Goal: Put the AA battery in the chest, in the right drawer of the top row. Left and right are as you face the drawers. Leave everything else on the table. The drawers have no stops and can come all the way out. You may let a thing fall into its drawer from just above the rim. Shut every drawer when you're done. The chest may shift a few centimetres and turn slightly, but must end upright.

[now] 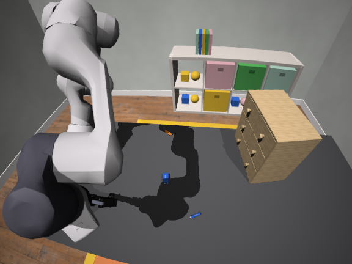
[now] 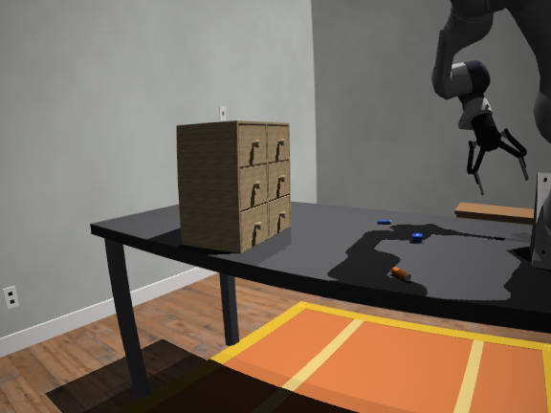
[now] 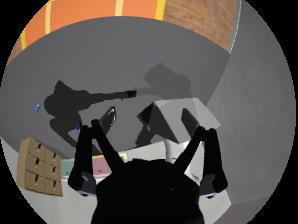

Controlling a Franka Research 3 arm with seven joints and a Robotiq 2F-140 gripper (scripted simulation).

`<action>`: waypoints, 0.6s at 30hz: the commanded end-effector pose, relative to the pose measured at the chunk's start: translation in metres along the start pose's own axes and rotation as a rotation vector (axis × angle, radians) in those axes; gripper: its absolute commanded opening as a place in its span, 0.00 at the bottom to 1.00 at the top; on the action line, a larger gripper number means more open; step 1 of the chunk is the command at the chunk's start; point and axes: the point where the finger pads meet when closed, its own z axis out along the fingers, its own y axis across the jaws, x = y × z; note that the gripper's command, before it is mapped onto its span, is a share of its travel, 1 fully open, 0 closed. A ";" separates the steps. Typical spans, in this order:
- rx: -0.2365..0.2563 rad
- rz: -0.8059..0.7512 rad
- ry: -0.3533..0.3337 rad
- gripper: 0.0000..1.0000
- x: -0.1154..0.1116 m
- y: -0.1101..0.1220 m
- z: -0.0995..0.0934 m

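Note:
A thin blue cylinder with a pale end [image 1: 195,215] [image 2: 384,222] [image 3: 37,107], seemingly the AA battery, lies on its side on the dark table [image 1: 232,238] [image 2: 325,225]. The wooden chest [image 1: 297,113] [image 2: 208,182] [image 3: 42,155] stands upright with three rows of two drawers, all looking shut. The right drawer of the top row [image 1: 266,141] [image 2: 273,134] is on the top view's near side. My gripper [image 1: 113,200] [image 2: 504,186] [image 3: 148,113] is open and empty, high above the table, well away from battery and chest.
A small blue block [image 1: 165,177] [image 2: 417,237] [image 3: 78,128] lies between the gripper's side and the battery. A short orange cylinder [image 1: 168,132] [image 2: 401,273] lies near the table edge. A white shelf [image 1: 238,53] with bins and toys stands beyond the table.

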 end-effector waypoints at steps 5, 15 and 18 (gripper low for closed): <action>0.031 -0.135 0.050 1.00 -0.011 -0.032 -0.030; 0.073 -0.385 0.146 1.00 -0.040 -0.089 -0.085; 0.078 -0.432 0.165 1.00 -0.047 -0.099 -0.095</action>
